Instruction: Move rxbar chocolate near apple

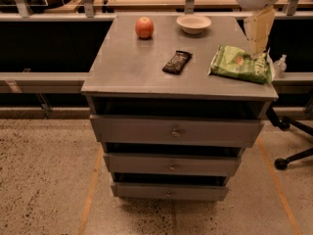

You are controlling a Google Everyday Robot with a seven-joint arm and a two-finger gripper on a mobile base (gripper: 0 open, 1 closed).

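- lying flat and slanted mid-desk: rxbar chocolate (177, 62), well apart from apple (144, 27) at back left.
- hanging over the chip bag (240, 63) on the right: gripper (258, 45); spread or pressed together, cannot tell.
- probably light, thin and slick-wrapped; best pinched across the narrow width, from above.
- plenty of bare desk (122, 67) beside the apple; minding the bowl (194, 23), the left edge, and any nudge to the roll-prone apple.

Grey three-drawer cabinet (132, 70). On top: apple (144, 27), back left; cream bowl (193, 23), back centre; rxbar chocolate (177, 61), middle, apart from both; green chip bag (240, 64), right edge. Gripper (258, 43) above the bag's far corner.
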